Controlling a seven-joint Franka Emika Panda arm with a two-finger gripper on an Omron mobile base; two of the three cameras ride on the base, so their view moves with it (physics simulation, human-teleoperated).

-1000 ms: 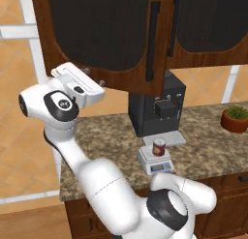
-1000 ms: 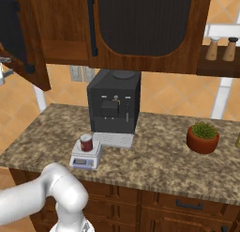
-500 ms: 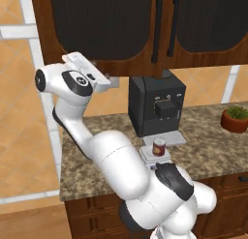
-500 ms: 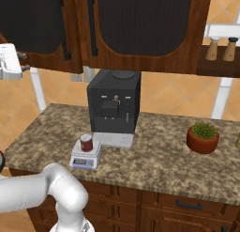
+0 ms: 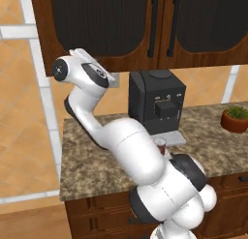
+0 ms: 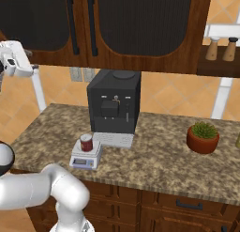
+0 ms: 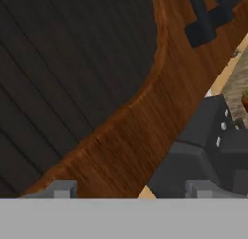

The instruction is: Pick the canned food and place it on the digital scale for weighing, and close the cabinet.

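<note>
Canned food (image 6: 86, 143) sits on digital scale (image 6: 86, 157), lower left of right base view. Cabinet (image 5: 145, 25) doors look shut, task approx done. My gripper (image 7: 131, 188) fingers apart, empty, near door.

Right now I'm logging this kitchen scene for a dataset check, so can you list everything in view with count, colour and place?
cabinet: one, dark brown with two dark-panelled doors and black bar handles, on the wall above the counter, doors look shut.
coffee machine: one, black, at the back of the counter under the cabinet.
digital scale: one, white-grey, on the counter in front of the coffee machine to its left.
canned food: one, dark maroon, standing on the digital scale.
potted plant: one, green in a red-brown pot, on the counter's right part.
shakers: two, wooden, one with a white top and one with a black top, on a shelf at upper right.
counter: one, speckled brown stone over brown drawers.
hand: one, grey tips, close before the cabinet's left door, apart with nothing between.
</note>
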